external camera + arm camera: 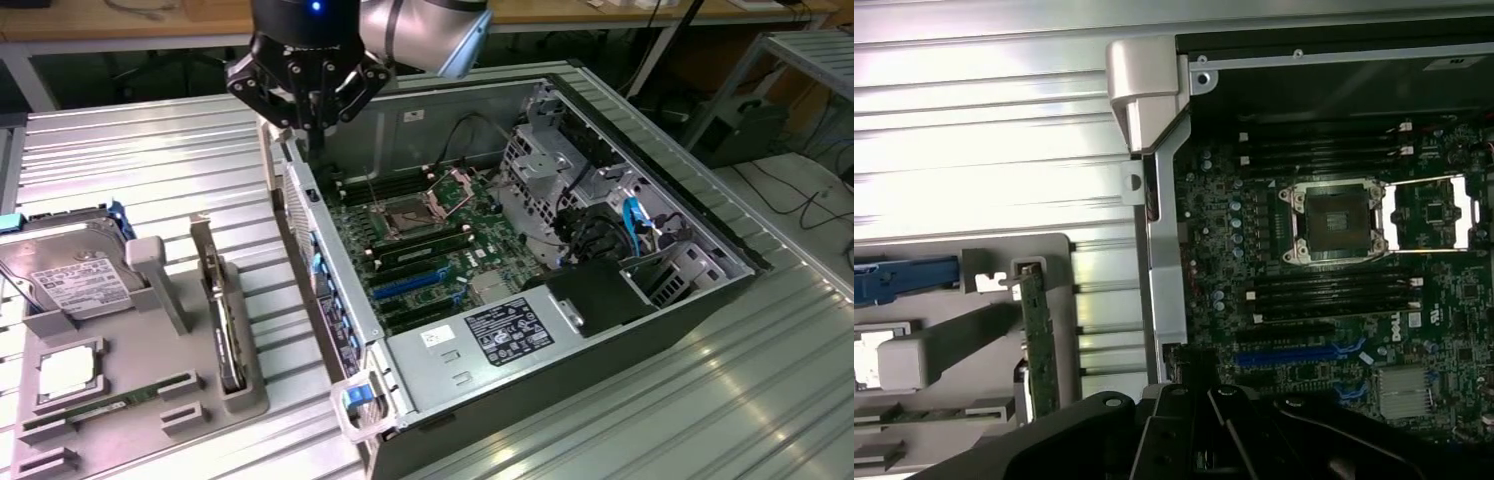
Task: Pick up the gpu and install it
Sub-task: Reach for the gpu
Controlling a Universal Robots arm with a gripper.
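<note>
Hovering over the rear wall of the open case (434,380), the end effector (318,150) had its fingers pressed together and pinched nothing. It hung from the arm (427,30) at the top of the exterior view, just above the case's silver rear panel and near the motherboard's (427,250) back edge. The gpu (220,320) was well apart from it, towards the exterior view's left, standing on its long edge in a slot of the grey holder (147,400) that lay on the ribbed metal surface (134,160). A hard drive (74,280) with a white label sat in the same holder, further to the exterior view's left, and a narrow green memory stick (114,408) stood on its long edge near the holder's front. Inside the case the motherboard lay exposed, with the open CPU socket (400,213) near its middle and a blue slot (407,285) closer to the front. In the wrist view the gpu (1039,340) showed as a thin green card upright in the holder (944,350), just beside the case's silver edge (1159,250) but not touching it. The end effector's (1199,400) dark body hung over the rear wall by the motherboard's back edge, with the socket (1329,222) beyond it.
</note>
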